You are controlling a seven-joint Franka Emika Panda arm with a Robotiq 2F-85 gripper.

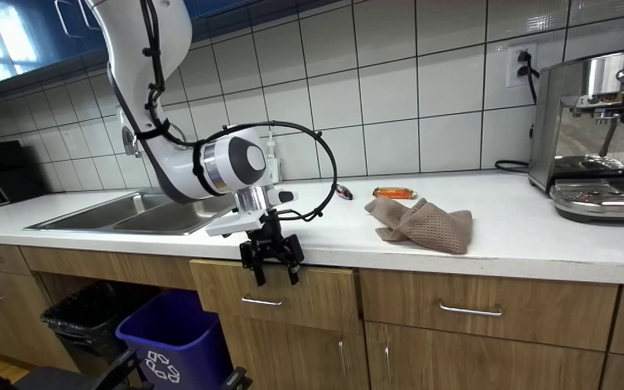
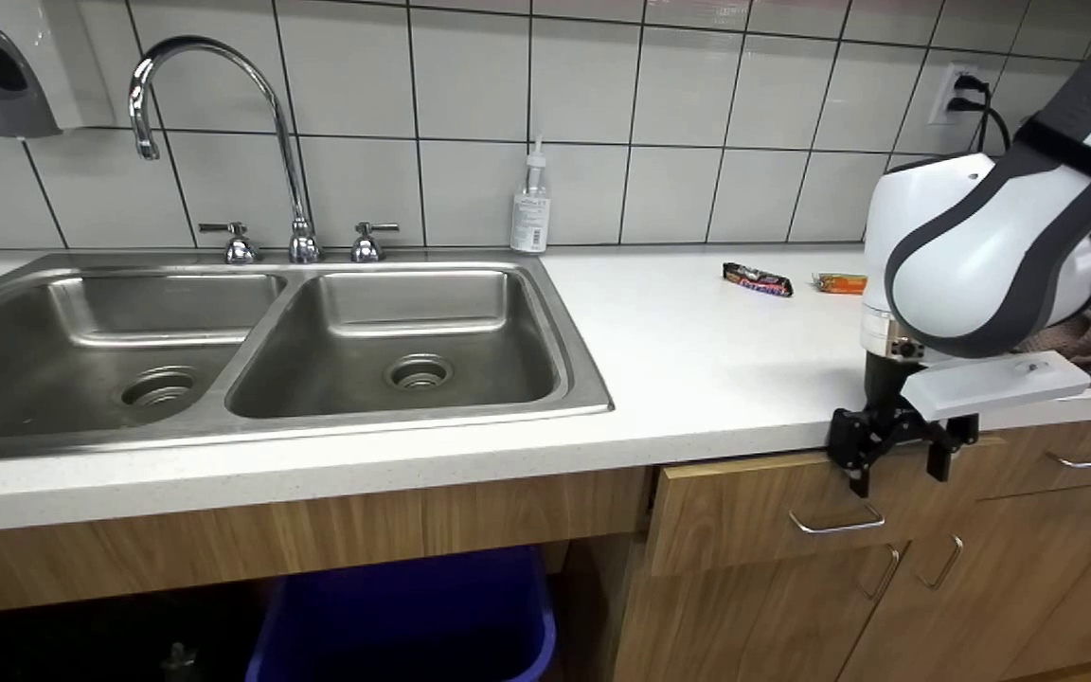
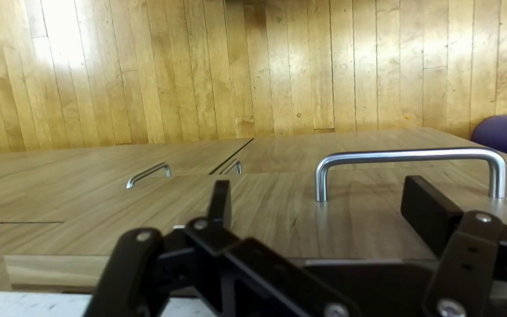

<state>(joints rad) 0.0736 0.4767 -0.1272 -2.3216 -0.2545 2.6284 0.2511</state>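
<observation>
1. Gripper (image 1: 277, 278): jaws spread wide, grasping nothing; hangs at drawer (image 1: 314, 299) front, contact unclear.
2. Handle (image 1: 262, 301): on drawer, near gripper, at 7 o'clock of it in an exterior view, 2 o'clock in wrist view.
3. Drawer slightly ajar; inward push could slide it back or scuff its face.
4. Handle looks off-centre to fingers (image 3: 431, 212); closing like this might catch one post only, or miss.
5. Counter (image 1: 339, 235) edge close, 12 o'clock; gripper could bump it if raised carelessly.
</observation>
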